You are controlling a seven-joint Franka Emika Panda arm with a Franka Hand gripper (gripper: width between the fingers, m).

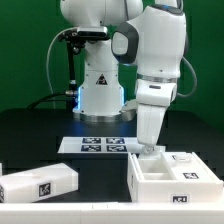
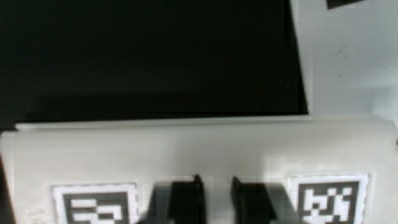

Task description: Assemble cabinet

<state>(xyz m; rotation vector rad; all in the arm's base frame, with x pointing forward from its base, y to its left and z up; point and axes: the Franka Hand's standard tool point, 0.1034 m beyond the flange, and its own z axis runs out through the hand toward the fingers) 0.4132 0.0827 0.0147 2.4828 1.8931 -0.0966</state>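
The cabinet's open tray-like body lies at the front of the exterior view's right, with inner compartments and a tag on its front wall. My gripper reaches straight down onto its back left corner. In the wrist view the two dark fingers stand close together with a narrow white strip between them, on the tagged white wall of that body; the gripper looks shut on this wall. A second long white cabinet block with two tags in view lies at the front left, apart from the gripper.
The marker board lies flat on the black table between the robot's base and the cabinet pieces. A dark stand with a camera rises at the back left. The table's surface is black.
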